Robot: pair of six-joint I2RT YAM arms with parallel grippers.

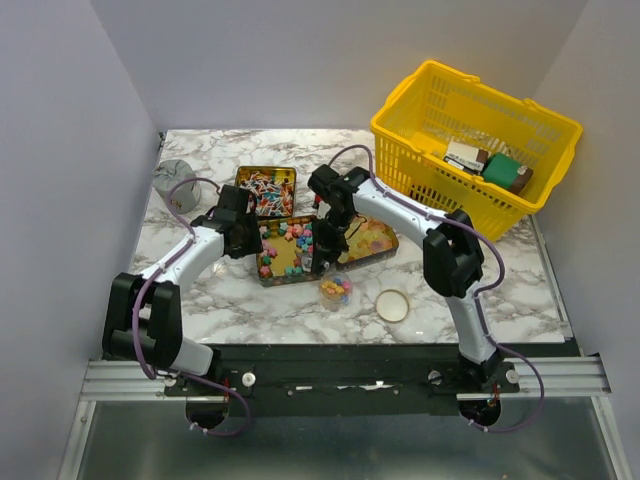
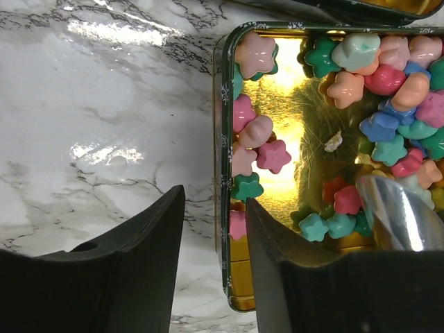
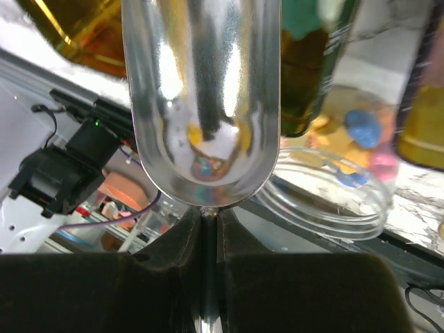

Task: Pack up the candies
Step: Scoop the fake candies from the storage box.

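Left fingers (image 2: 132,257) stand narrowly apart astride the wall of the gold tin (image 2: 223,173) holding star candies (image 2: 274,156); right fingers (image 3: 291,291) clamp a steel scoop (image 3: 201,104) inside it, yellow basket (image 1: 440,185) well apart

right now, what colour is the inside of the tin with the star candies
Shiny gold, on the green-rimmed metal tin; best in the left wrist view.

Yellow basket (image 1: 440,185) back right; grey object (image 1: 175,180) back left

star candies (image 2: 272,155): pastel pink, teal, blue | tin (image 2: 223,173): gold | scoop (image 3: 201,104): silver | table (image 2: 104,139): white marble, grey-veined | basket (image 1: 440,180): yellow
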